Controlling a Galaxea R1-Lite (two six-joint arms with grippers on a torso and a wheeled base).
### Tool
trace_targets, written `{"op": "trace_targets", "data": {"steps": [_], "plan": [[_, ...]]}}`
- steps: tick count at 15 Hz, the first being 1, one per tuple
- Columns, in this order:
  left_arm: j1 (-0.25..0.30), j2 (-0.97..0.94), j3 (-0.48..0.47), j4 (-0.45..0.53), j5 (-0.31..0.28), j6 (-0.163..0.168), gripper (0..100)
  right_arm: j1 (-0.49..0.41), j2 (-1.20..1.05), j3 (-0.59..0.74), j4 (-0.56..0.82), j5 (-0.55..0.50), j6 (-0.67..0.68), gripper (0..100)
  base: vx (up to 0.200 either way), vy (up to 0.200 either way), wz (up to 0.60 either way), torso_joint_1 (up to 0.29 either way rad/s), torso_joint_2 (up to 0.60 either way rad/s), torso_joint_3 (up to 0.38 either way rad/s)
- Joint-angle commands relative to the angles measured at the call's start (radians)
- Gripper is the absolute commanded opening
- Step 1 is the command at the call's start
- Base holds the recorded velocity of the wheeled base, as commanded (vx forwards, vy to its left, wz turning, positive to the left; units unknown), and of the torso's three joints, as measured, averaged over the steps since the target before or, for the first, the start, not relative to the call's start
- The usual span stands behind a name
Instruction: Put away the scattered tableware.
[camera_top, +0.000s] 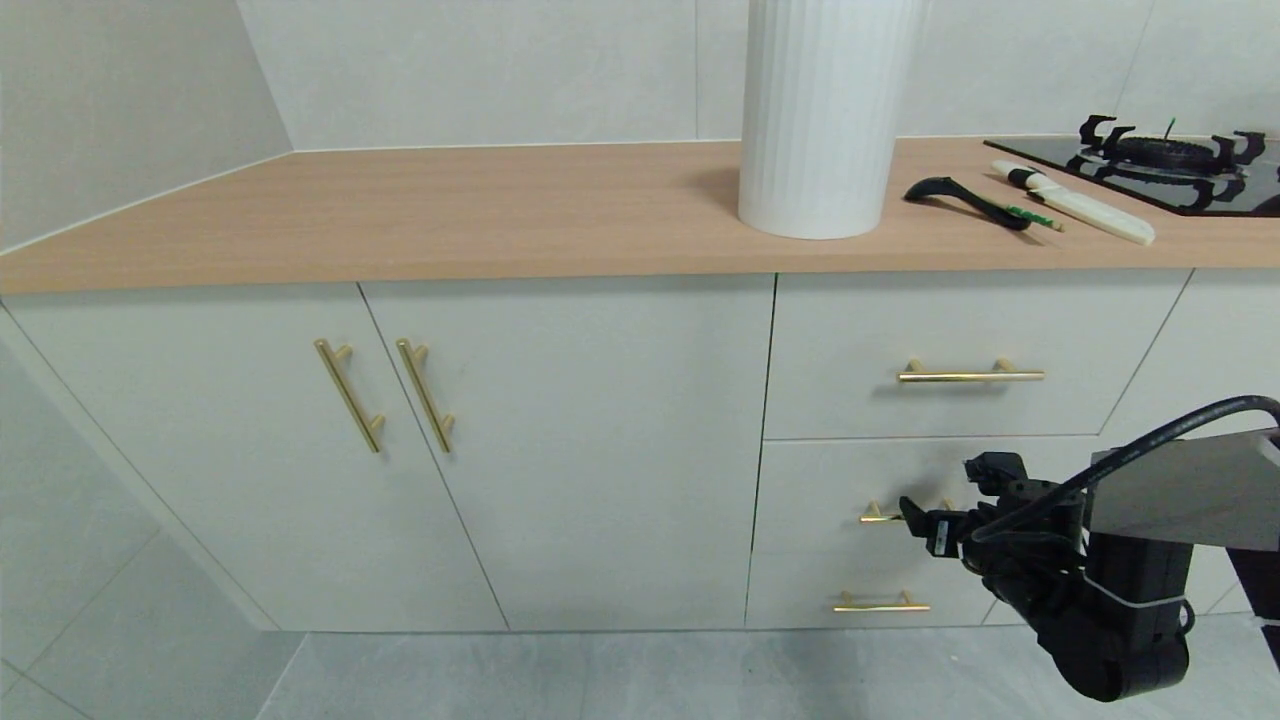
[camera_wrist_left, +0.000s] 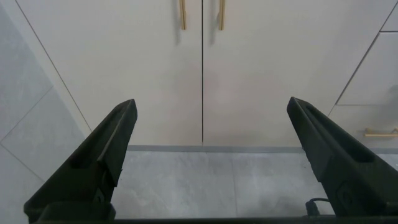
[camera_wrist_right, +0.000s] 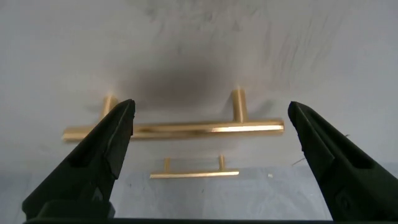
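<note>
While the left hand (camera_wrist_left: 211, 109) hangs spread, right hand (camera_wrist_right: 210, 107), spread, faces a seemingly untouched drawer handle (camera_wrist_right: 180, 130).

1. Large pale tiles cover the back wall (camera_top: 480, 70) and the side wall (camera_top: 110, 100) on the left.
2. A wood-tone countertop (camera_top: 450, 210) runs along the back wall into that corner.
3. Beneath it are two off-white cabinet doors (camera_top: 580, 460), each with a brass bar handle (camera_top: 349, 394) near the shared seam.
4. To their right sits a top drawer (camera_top: 1100, 340) with a horizontal brass pull (camera_top: 970, 375); two more pulls show lower down.
5. A black gas hob (camera_top: 1170, 165) is set into the countertop's far right end.
6. The floor (camera_top: 600, 680) is grey tile, evenly lit, with soft shadows.
</note>
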Motion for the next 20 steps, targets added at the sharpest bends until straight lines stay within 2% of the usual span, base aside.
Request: {"op": "trace_targets", "data": {"steps": [1, 4, 9, 20], "plan": [[0.0, 0.001, 0.0, 0.0, 0.0, 0.0, 100, 0.002, 0.035, -0.032, 0.0, -0.009, 0.0, 100, 0.0, 0.0, 0.0, 0.0, 0.0, 0.0], [0.0, 0.001, 0.0, 0.0, 0.0, 0.0, 100, 0.002, 0.059, -0.052, 0.0, -0.014, 0.0, 100, 0.0, 0.0, 0.0, 0.0, 0.0, 0.0], [0.0, 0.001, 0.0, 0.0, 0.0, 0.0, 100, 0.002, 0.045, 0.012, 0.006, -0.003, -0.003, 100, 0.0, 0.0, 0.0, 0.0, 0.0, 0.0], [0.0, 0.001, 0.0, 0.0, 0.0, 0.0, 100, 0.01, 0.024, 0.051, 0.02, -0.002, -0.007, 100, 0.0, 0.0, 0.0, 0.0, 0.0, 0.0]]}}
